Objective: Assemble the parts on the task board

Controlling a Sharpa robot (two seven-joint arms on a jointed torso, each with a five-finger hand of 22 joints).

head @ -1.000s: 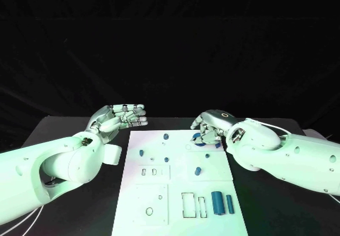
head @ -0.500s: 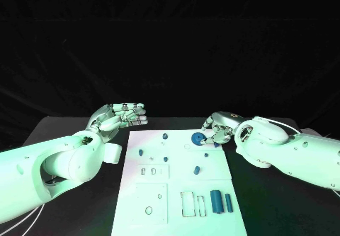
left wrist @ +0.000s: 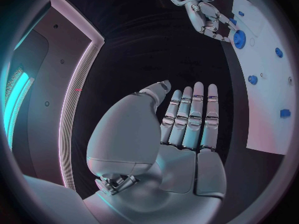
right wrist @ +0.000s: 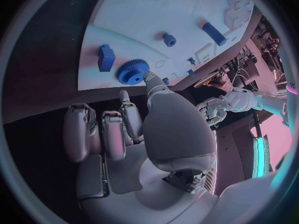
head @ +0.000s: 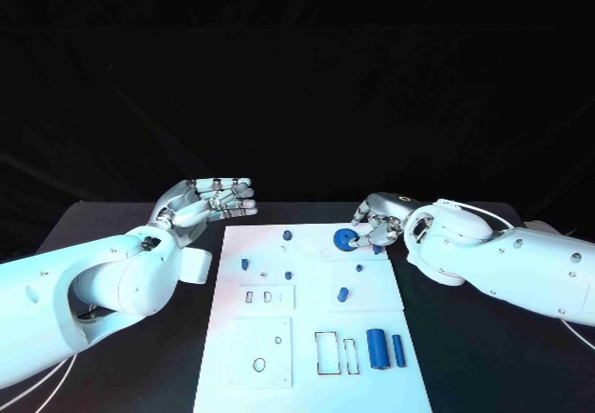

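meanwhile the right hand reaches for a blue toothed gear lying at the far right corner of the white task board. a small blue block stands just beside the gear on the board. the left hand hovers off the board's far left corner, palm up, fingers side by side and lightly curled, holding nothing. two blue cylinders lie at the board's near right, well apart from both hands.

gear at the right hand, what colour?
Blue. The toothed gear, at the tip of the right thumb, shows best in the right wrist view.
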